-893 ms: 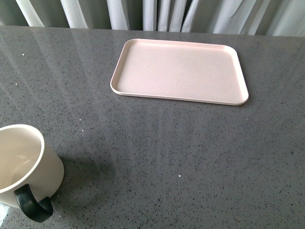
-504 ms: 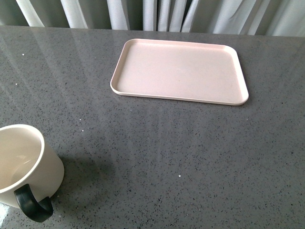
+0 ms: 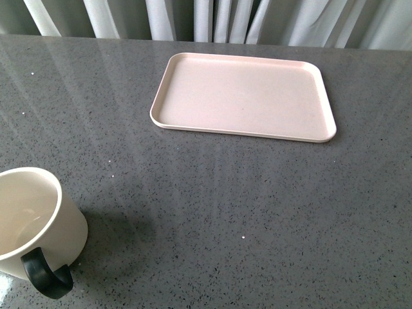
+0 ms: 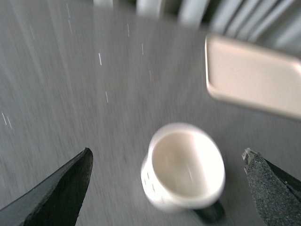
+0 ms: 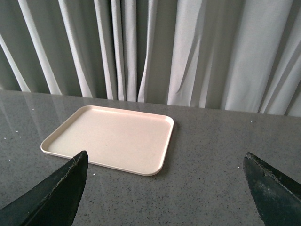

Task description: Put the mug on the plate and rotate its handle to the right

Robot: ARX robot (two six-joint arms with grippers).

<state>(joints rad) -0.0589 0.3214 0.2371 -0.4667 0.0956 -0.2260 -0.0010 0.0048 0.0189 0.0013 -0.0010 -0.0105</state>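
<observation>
Grey countertop (image 3: 225,206) bears upright mug (image 3: 32,222), handle (image 3: 45,278) facing robot.

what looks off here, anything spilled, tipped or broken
Nothing stands out. The mug stands upright and empty on the grey table, its black handle toward the robot, and the plate lies flat and bare further back. The left wrist view is blurred, so fine cracks cannot be ruled out.
</observation>
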